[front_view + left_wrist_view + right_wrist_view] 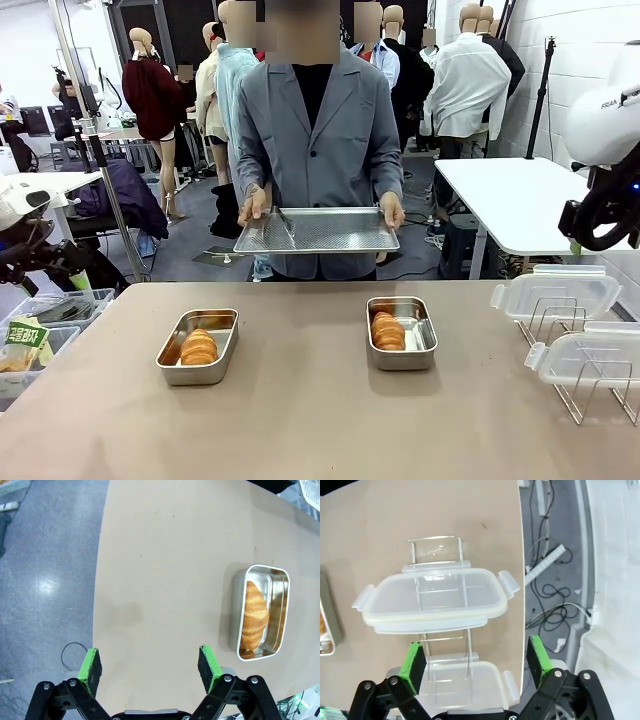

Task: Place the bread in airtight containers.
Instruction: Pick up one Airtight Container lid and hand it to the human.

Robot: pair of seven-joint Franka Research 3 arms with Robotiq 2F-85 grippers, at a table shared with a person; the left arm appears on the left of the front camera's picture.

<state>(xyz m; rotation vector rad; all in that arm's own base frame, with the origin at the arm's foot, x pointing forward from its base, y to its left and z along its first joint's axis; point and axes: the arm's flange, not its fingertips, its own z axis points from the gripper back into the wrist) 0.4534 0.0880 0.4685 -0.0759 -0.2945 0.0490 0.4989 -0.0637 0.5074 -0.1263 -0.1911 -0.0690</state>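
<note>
Front view: a roll (pixel 199 347) sits in each steel tin (pixel 195 376) on the worktop (pixel 300 430). Left wrist view: left claw (pixel 150 656) gapes wide, empty, near one filled tin. Right wrist view: right claw (pixel 477 652) spread wide, empty, above clear lids (pixel 435 600).

floor (pixel 45 555): shiny grey, loose cables (pixel 555 615) on it
wall (pixel 590 20): white brick, upper right
side table (pixel 510 200): plain white, right side, mid-frame

Left tin (pixel 190 376) and right tin (pixel 402 362) each hold bread (pixel 199 347).
</note>
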